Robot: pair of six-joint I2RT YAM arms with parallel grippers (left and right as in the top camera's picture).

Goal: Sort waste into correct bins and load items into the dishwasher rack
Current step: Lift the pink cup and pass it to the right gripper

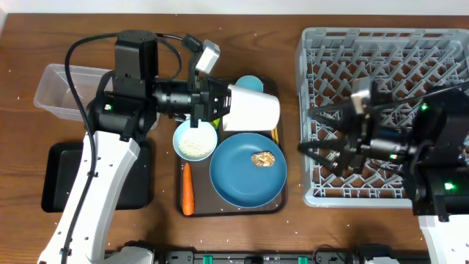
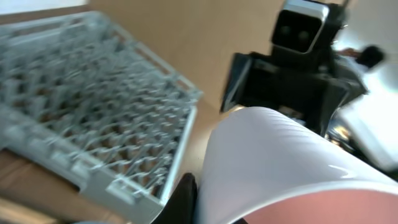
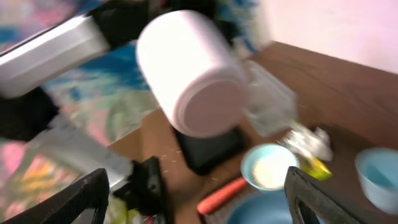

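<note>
Two fingers of the left gripper (image 1: 223, 103) are clenched on the rim end of the white cup (image 1: 254, 108). The cup hangs on its side in the air above the far part of the brown tray (image 1: 233, 211), with its base turned toward the rack (image 1: 359, 196). From the left wrist, one dark finger (image 2: 185, 194) shows against the cup's wall; the other I cannot make out.

Across from it, the right gripper (image 1: 306, 132) stands spread wide with nothing between its fingers. It hovers over the side of the rack nearest the tray, facing the cup's base but apart from it.

Below the cup, on the brown tray, sit:
- the light blue bowl (image 1: 178, 136) with rice (image 1: 195, 145) in it
- the blue plate (image 1: 238, 183) carrying a small golden-brown morsel (image 1: 263, 158)
- the blue cup (image 1: 250, 82) at the far edge, partly hidden by the white one

An orange carrot (image 1: 187, 189) lies along the tray's left edge, just beside the plate. The right wrist view also catches a crumpled silvery wrapper (image 3: 308, 144) near the bowl.

Off to the left, a clear tub (image 1: 62, 92) and a black tray (image 1: 55, 180) lie on the table (image 1: 44, 29), partly under the left arm (image 1: 95, 198).
</note>
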